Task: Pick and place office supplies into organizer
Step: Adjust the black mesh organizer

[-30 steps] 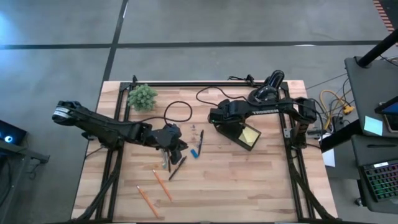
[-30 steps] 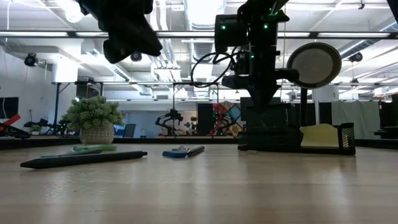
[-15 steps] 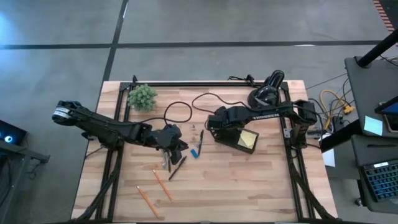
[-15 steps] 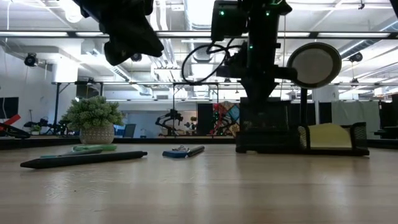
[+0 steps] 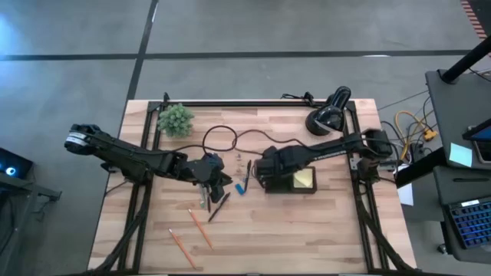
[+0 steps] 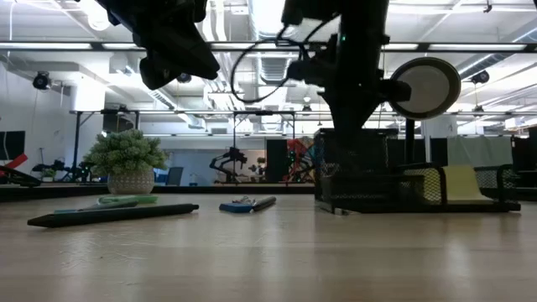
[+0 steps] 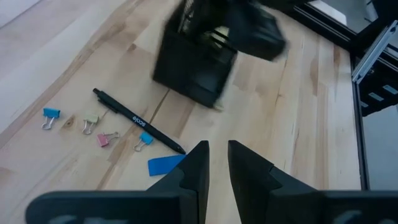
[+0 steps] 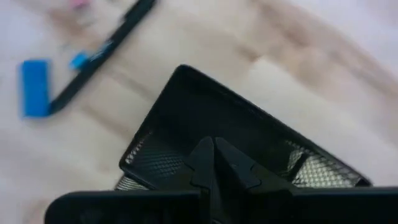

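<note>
- The counter (image 5: 322, 230) fills the middle of the high view, a pale wood top in a dark frame.
- The right arm reaches in from the right edge of the high view toward the centre; the left arm comes from the left edge to just left of centre.
- The organizer (image 5: 295, 178) lies just right of centre in the high view, with a yellow pad (image 5: 303, 177) in its right half. In the low view it stands right of centre as a black mesh box (image 6: 403, 186).
- The right claw (image 5: 266, 170) is at the organizer's left end. In the right wrist view its fingers (image 8: 214, 163) meet over the mesh wall, pressed together on the organizer rim.
- The left claw (image 5: 215, 180) hangs above the counter left of centre. In the left wrist view its fingers (image 7: 198, 163) stand a narrow gap apart, holding nothing.
- A lamp (image 5: 328, 113) sits at the upper right of the counter, a plant (image 5: 176, 119) at the upper left.
- Two pencils (image 5: 201, 228) lie at the lower left of centre, apart from each other.
- A pen (image 7: 138, 120) lies at centre left of the left wrist view, a blue piece (image 7: 166, 165) just below its tip.
- Another dark pen (image 5: 219, 206) lies below the left claw in the high view.
- Small clips (image 7: 99, 127) are scattered beside the pen at the left of the left wrist view.
- Scissors (image 6: 113, 201) show as a green strip at the left of the low view.
</note>
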